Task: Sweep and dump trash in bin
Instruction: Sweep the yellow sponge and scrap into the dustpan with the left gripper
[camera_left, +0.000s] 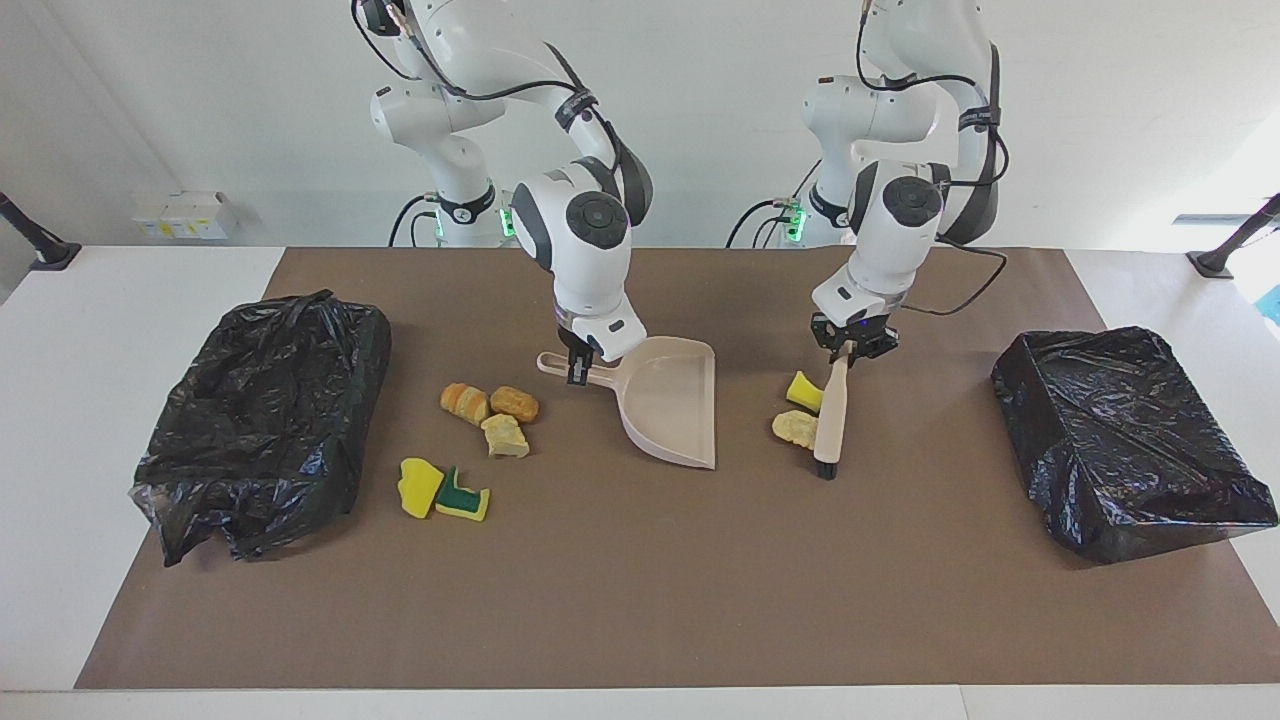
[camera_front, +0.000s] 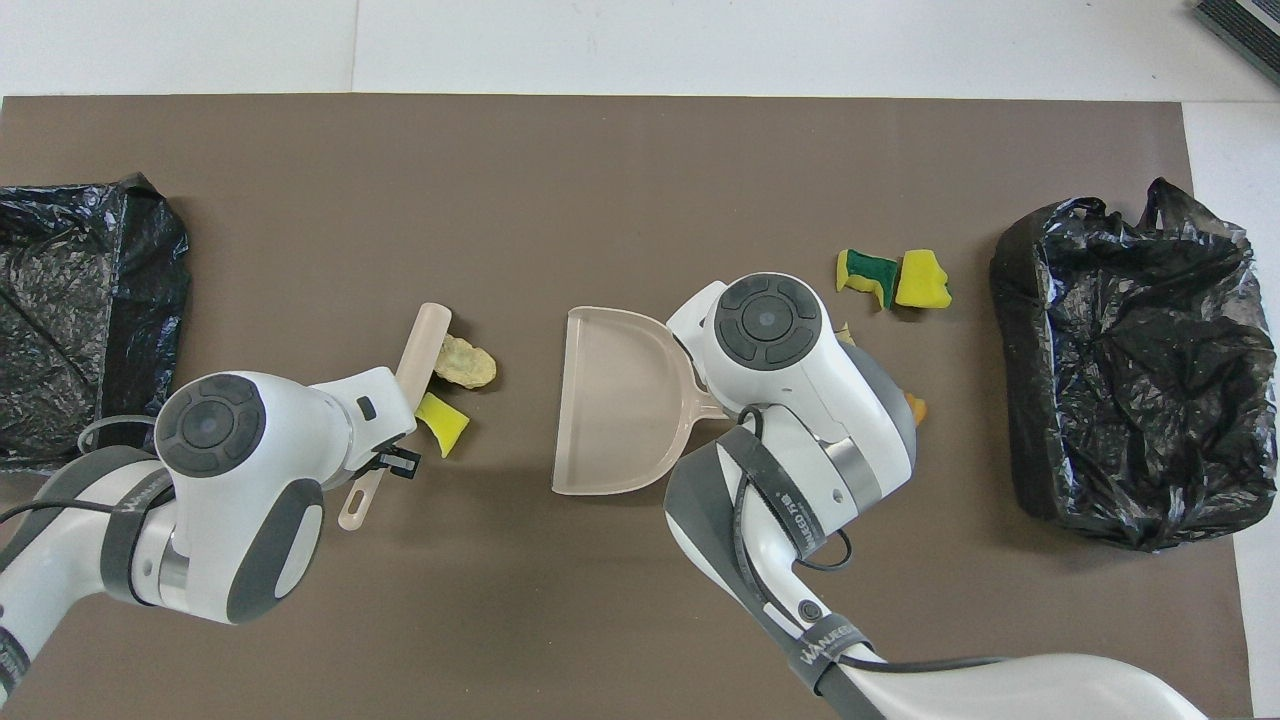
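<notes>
My right gripper is shut on the handle of the beige dustpan, which rests mid-table with its mouth toward the left arm's end. My left gripper is shut on the handle of a beige brush whose bristles touch the mat. Two trash pieces, a yellow sponge and a tan chunk, lie against the brush on the dustpan's side. Several more trash scraps sit toward the right arm's end. In the overhead view the brush is beside the tan chunk.
Black-bagged bins stand at both ends of the brown mat: one at the right arm's end, one at the left arm's end. A yellow sponge and a green-backed one lie near the former bin.
</notes>
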